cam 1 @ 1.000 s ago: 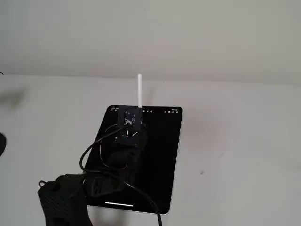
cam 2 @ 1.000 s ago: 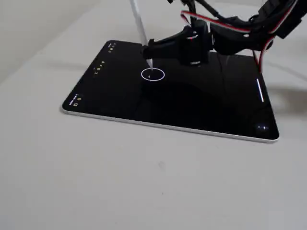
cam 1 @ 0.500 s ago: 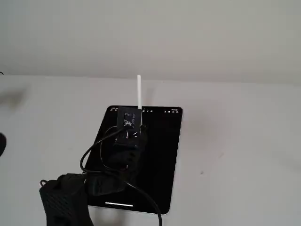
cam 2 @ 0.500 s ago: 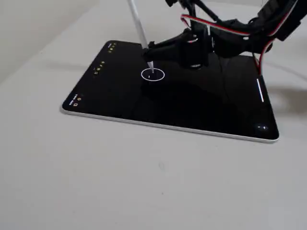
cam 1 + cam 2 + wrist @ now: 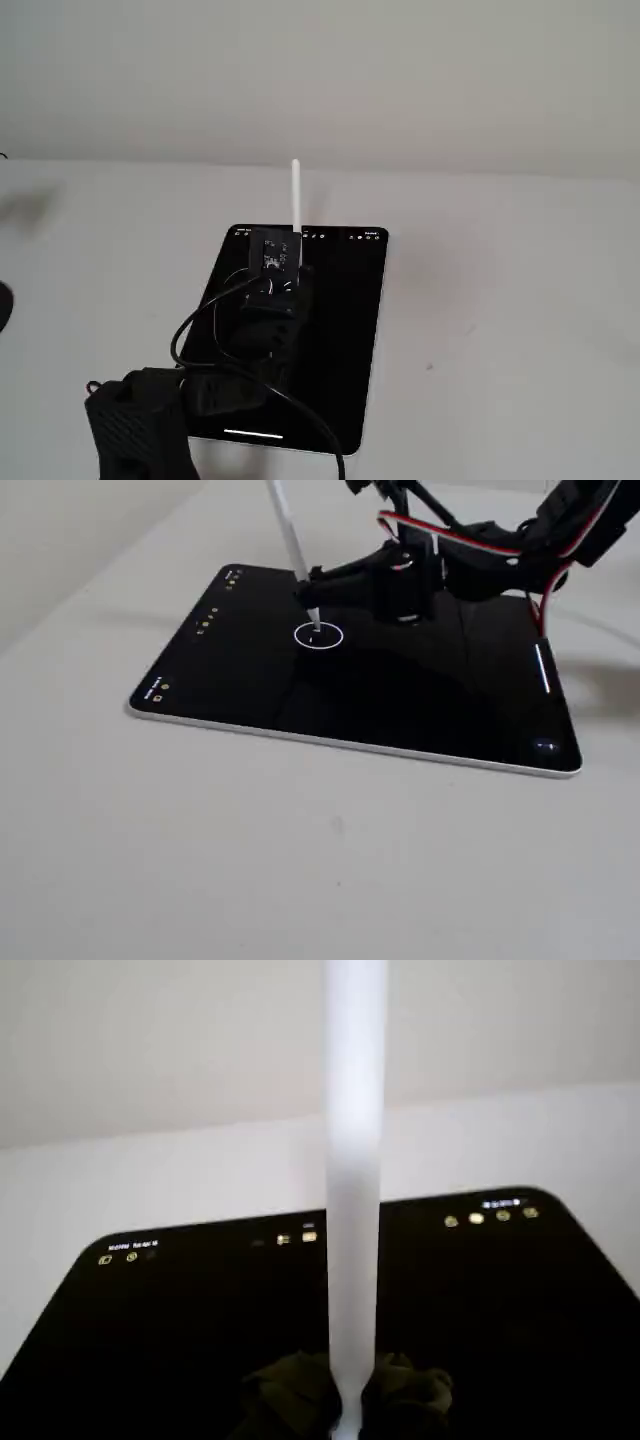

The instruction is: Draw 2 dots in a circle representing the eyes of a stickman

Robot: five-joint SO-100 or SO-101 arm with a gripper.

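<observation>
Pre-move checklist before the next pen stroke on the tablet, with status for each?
1. Pen held in the gripper: ok, the fingers close around it low on the shaft in the wrist view.
2. Pen tip inside the circle: ok, it points into the ring.
3. Tip touching the screen: cannot tell, contact is too small to see.
4. Dots drawn: cannot tell; one faint speck shows under the tip, no clear pair.
5. Tablet flat on the table, screen on: ok, icons are lit along its edge.
6. Cables clear of the circle: ok, they hang behind the gripper, away from the ring.
</observation>
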